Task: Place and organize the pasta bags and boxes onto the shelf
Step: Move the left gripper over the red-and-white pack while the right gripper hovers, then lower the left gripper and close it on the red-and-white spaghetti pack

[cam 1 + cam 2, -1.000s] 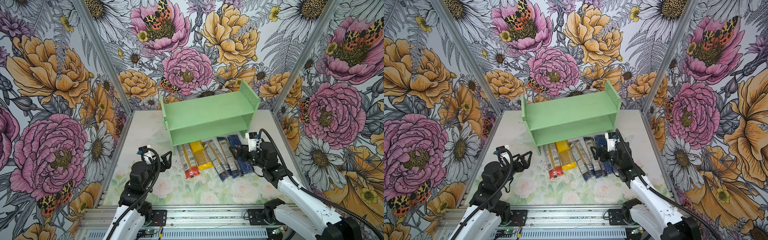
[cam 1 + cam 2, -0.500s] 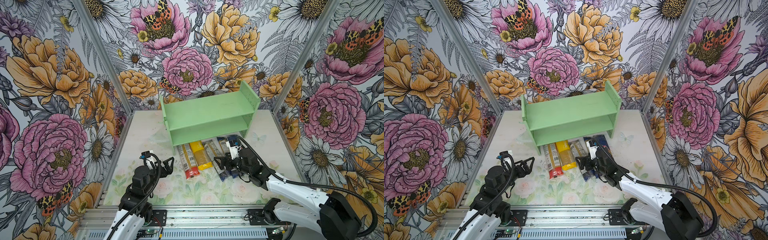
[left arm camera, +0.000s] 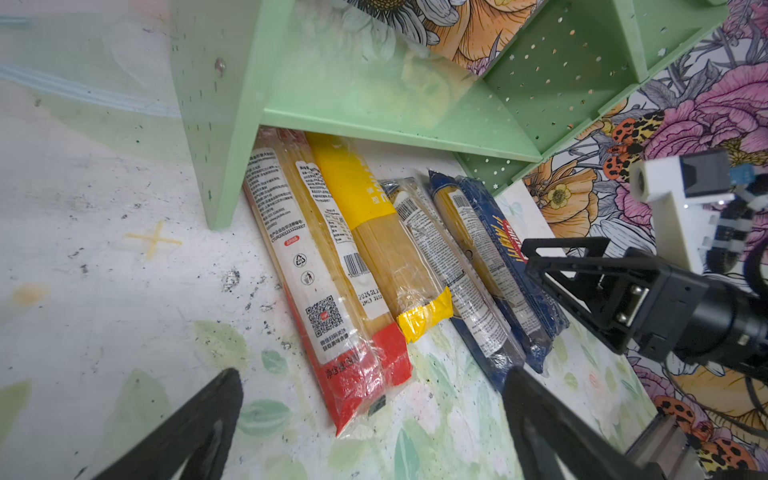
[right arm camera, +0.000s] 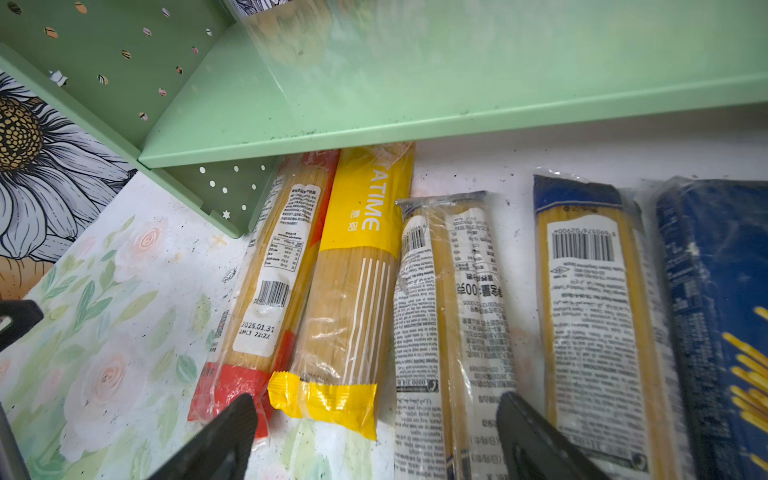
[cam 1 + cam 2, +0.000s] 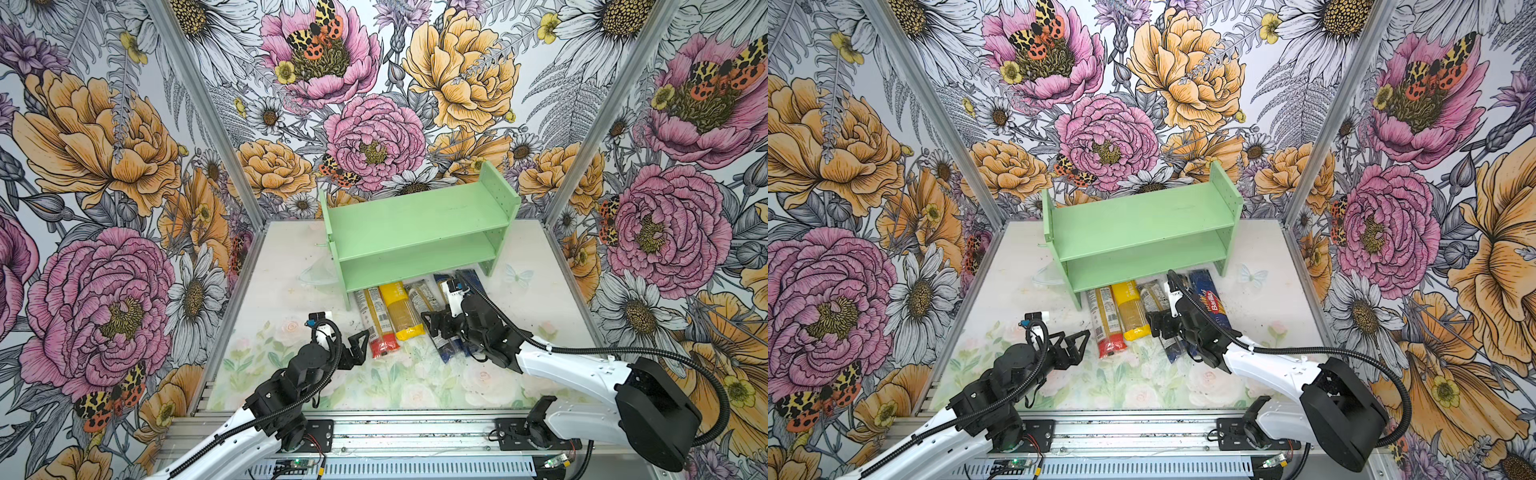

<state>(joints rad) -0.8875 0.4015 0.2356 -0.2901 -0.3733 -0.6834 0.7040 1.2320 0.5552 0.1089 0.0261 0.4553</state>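
Just now my right gripper had swung left from the Barilla box to a blue-ended clear bag, jaws wide, empty; left gripper likewise wide. The packs lay centre-frame, ends under the shelf, none shelved yet.

Shelf is mint green all over, its sides dotted with small holes. Red-ended bag: clear film, gold pasta, white labels, red ends. Yellow bag: solid yellow ends, clear middle with thin white stripes. 2 blue-ended clear bags: white labels, black barcodes. Barilla box: dark blue, red logo, yellow strand print. Worktop: white, pastel roses and green leaves, black scuffs. Walls: pink and orange flowers, white daisies, orange-black moths. Left tool and right tool are black.
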